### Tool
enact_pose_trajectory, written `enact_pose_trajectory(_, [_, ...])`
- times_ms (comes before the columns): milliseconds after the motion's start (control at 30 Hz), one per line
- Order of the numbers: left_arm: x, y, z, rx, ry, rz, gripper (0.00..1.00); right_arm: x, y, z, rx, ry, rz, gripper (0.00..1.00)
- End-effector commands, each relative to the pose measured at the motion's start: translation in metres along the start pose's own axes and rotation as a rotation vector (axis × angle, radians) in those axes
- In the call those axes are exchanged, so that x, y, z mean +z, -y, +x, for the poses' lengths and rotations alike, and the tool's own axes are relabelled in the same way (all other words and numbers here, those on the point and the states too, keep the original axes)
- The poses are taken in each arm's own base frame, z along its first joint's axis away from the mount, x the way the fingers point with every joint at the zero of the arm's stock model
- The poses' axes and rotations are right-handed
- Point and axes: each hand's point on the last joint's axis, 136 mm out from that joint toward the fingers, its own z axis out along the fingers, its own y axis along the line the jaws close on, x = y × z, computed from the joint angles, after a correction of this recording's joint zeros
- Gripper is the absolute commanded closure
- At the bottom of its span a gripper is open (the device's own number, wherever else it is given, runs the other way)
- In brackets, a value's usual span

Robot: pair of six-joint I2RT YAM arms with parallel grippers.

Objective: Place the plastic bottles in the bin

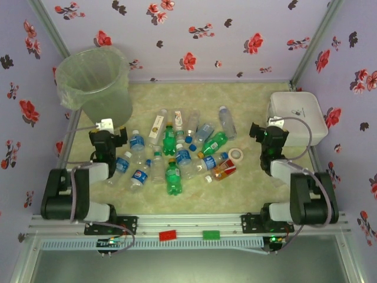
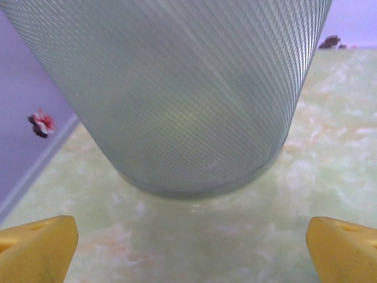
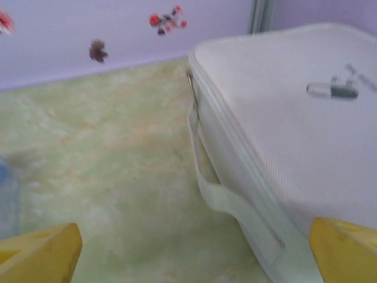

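Pale green plastic lines the bin (image 1: 109, 101), which stands upright in the far corner, and we have the left gripper (image 1: 108, 137) just in front of it, nose to its ribbed wall, yellow fingers (image 2: 36, 246) spread wide with nothing between them. The plastic bottles (image 1: 177, 154) lie in a loose heap on the table (image 1: 247, 197) beside the bin, toward the middle, all flat on their sides as far as we can judge. The right gripper (image 1: 265, 133) sits across the heap from the bin, jaws apart too and empty, facing the white box (image 3: 294, 118). None is gripped, so by our reckoning the job now is a pick. The left arm is the natural one: turn away from the bin to the nearest blue-capped bottle (image 1: 136, 142), close across its body rather than along it, lift well above the rim before releasing. Round bottles may roll when nudged, so come down squarely. What escapes us: the bag veils the bin's inside, so we cannot say whether anything is in there. The clear bottles overlap and blur together, which defeats a count. The right wrist view is soft, with a bluish smear at its edge that may be a bottle.
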Motion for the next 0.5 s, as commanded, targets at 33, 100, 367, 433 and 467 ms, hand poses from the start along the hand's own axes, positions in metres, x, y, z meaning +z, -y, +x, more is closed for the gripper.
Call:
enact_pose_trajectory(33, [-0.021, -0.023, -0.035, -0.139, -0.09, -0.121, 0.0, -0.018, -0.009, -0.029, 0.081, -0.064, 0.013, 0.0])
enact_pose_trajectory(100, [-0.029, -0.023, -0.034, -0.204, -0.187, -0.123, 0.0, -0.027, -0.017, -0.034, 0.115, -0.127, 0.003, 0.0])
enact_pose_trajectory(367, [-0.066, 0.008, -0.017, -0.505, -0.529, -0.021, 0.0, -0.076, -0.049, -0.001, 0.313, -0.53, -0.041, 0.04])
enact_pose_trajectory(433, [-0.075, 0.022, -0.015, -0.57, -0.549, 0.059, 0.0, -0.091, -0.057, 0.018, 0.411, -0.643, -0.046, 0.05])
enact_pose_trajectory(467, [-0.078, 0.031, -0.016, -0.599, -0.542, 0.109, 0.0, -0.098, -0.062, 0.026, 0.453, -0.686, -0.061, 0.07])
